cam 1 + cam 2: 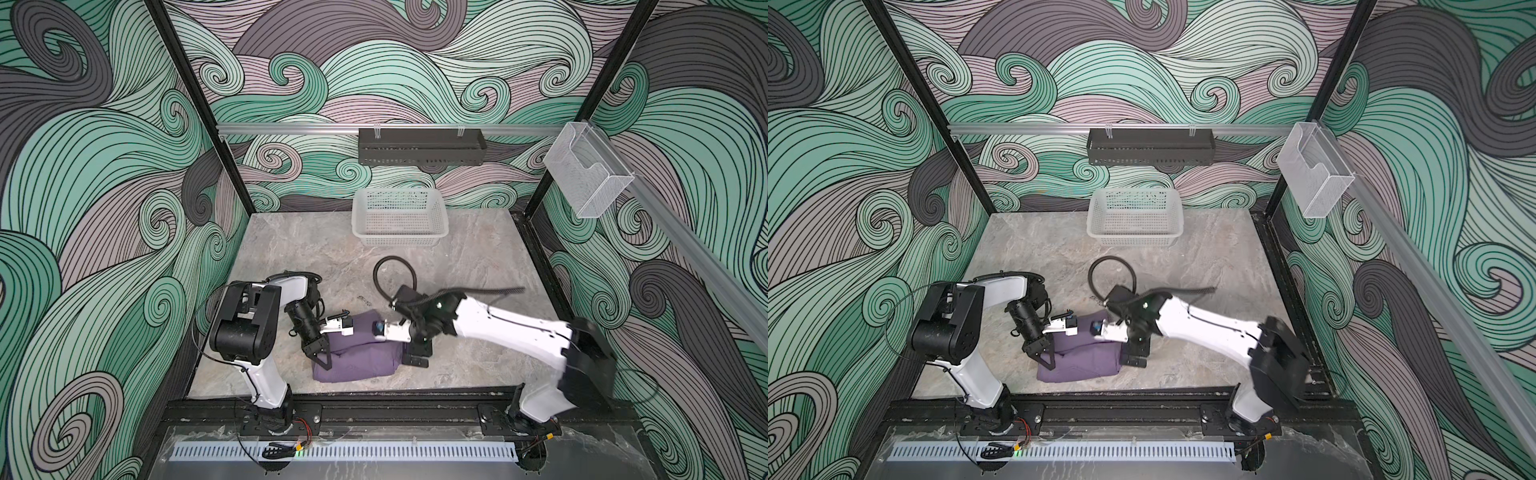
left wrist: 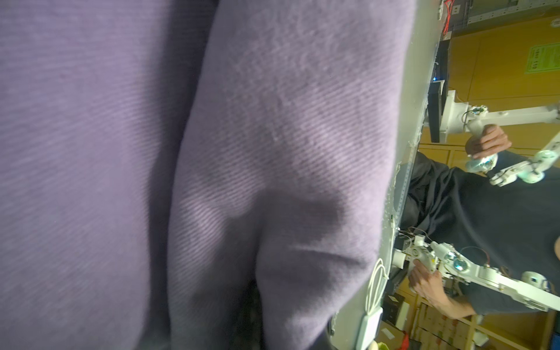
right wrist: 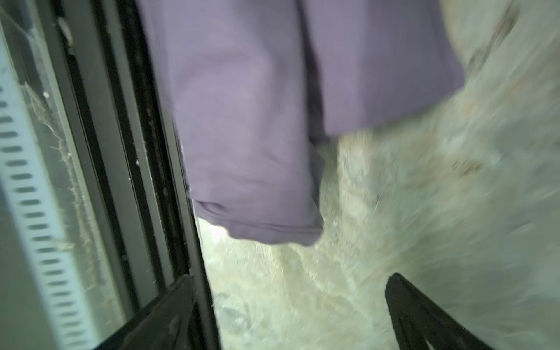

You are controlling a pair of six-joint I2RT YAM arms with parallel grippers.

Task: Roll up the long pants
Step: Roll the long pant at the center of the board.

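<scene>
On the table [image 1: 291, 249], the long pants [image 1: 359, 361] lie bundled — left gripper [image 1: 323, 363] seemingly pinching one end, right gripper [image 3: 291, 277] gaping beside.

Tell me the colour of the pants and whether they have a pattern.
The pants are plain dusty purple, no pattern; the left wrist view shows it best.

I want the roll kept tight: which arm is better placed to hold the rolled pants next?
Left, probably. The left claw is closed on the left end of the long pants, fabric filling its wrist view. The right claw stands open over the table beside them, gripping nothing.
</scene>
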